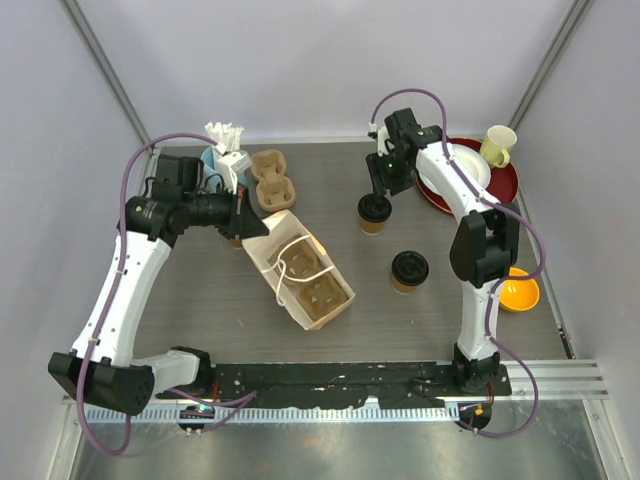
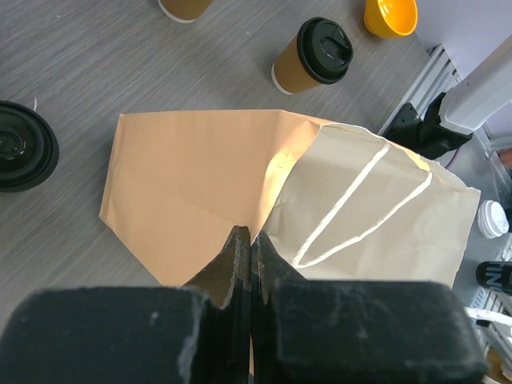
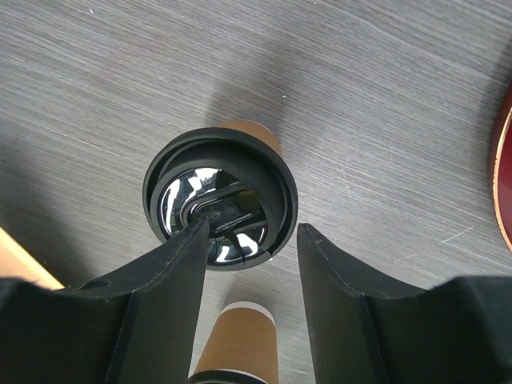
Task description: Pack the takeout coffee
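Three brown kraft-paper takeout coffee cups with black lids stand on the table, one [image 1: 374, 213] further back, one nearer and one at the left. My right gripper [image 1: 377, 193] hangs open right over the back cup. In the right wrist view that cup's lid [image 3: 240, 160] shows just past the spread fingertips of the right gripper [image 3: 254, 228], and the nearer cup [image 3: 237, 344] shows below. My left gripper [image 2: 252, 240] is shut on the rim of a tan paper bag [image 2: 192, 168] standing upright. The nearer cup [image 2: 314, 54] stands to the right of the bag.
A pulp cup carrier [image 1: 318, 296] sits at the bottom of the bag, and another carrier [image 1: 272, 180] lies behind. A blue cup of straws [image 1: 222, 150] is at the back left. A red plate [image 1: 505, 185], yellow mug [image 1: 498, 145] and orange bowl [image 1: 518, 291] are at the right.
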`<state>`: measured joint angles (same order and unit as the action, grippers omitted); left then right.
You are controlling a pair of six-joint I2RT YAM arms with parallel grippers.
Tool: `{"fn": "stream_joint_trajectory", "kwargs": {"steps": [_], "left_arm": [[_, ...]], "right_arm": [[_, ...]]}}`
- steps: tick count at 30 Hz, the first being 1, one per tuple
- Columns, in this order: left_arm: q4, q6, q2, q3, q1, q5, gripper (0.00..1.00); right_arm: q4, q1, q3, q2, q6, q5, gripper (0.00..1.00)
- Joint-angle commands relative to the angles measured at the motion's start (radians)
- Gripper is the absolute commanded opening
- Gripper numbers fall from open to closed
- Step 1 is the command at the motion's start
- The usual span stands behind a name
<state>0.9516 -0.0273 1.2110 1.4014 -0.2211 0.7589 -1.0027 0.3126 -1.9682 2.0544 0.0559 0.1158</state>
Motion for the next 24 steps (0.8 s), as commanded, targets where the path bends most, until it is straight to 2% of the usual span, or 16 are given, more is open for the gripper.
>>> {"fn": "stream_joint_trajectory", "kwargs": {"steps": [1, 7, 17, 20, 24], "left_arm": [[-0.007, -0.042, -0.011, 0.039, 0.002, 0.008, 0.0], [-0.008, -0.026, -0.01, 0.044, 0.002, 0.017, 0.0], [-0.013, -0.026, -0.013, 0.034, 0.002, 0.023, 0.0], [-0.011, -0.025, -0.013, 0.033, 0.002, 0.026, 0.0], [-0.011, -0.023, -0.011, 0.034, 0.002, 0.026, 0.0]], "right_arm": [[0.024, 0.006, -0.021, 0.019, 0.027, -0.004, 0.53], [0.029, 0.008, -0.06, 0.059, 0.045, -0.011, 0.49], [0.029, 0.006, -0.031, 0.053, 0.074, -0.001, 0.36], [0.018, 0.006, -0.041, 0.053, 0.075, 0.002, 0.36], [0.01, 0.011, -0.032, 0.029, 0.134, -0.028, 0.42]]}}
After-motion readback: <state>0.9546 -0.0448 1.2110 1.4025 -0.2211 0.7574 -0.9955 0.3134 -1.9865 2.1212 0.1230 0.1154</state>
